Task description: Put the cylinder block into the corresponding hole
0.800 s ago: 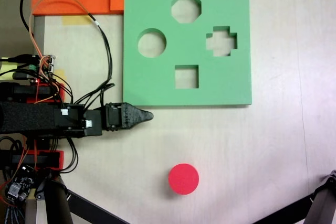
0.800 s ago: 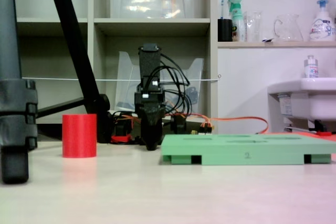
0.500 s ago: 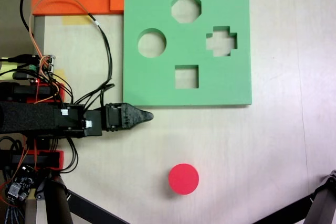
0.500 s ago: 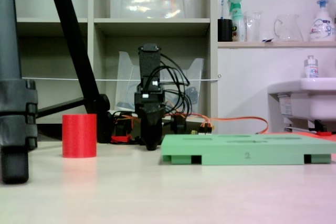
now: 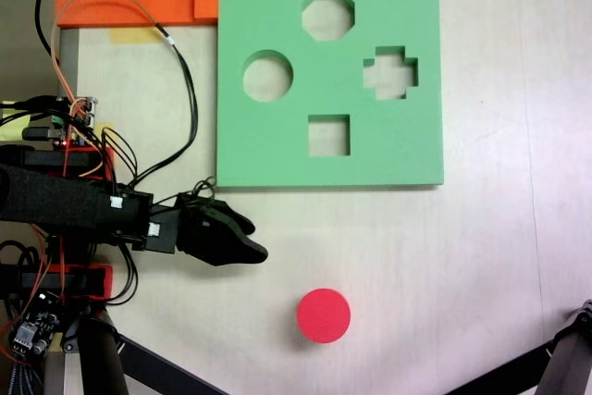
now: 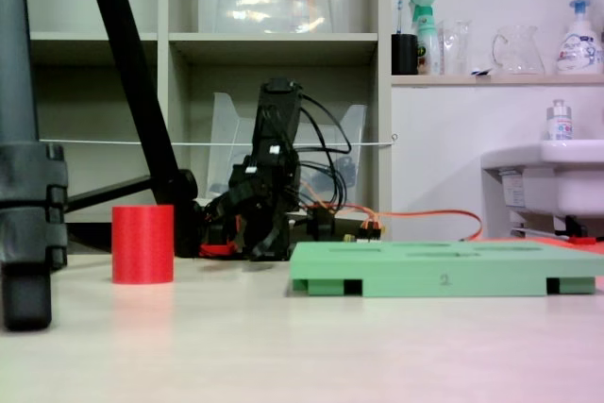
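near arm base | gripper (image 5: 252, 240) jaws overlap, gap unreadable | cylinder block (image 5: 323, 314) apart

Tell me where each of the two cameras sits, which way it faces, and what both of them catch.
A fixed view: above the table, looking straight down at the green board, the red cylinder and the arm's gripper.
A fixed view: at tabletop height, facing the shelves, with the gripper coming toward the lens.
Shared: red cylinder, green board, gripper.
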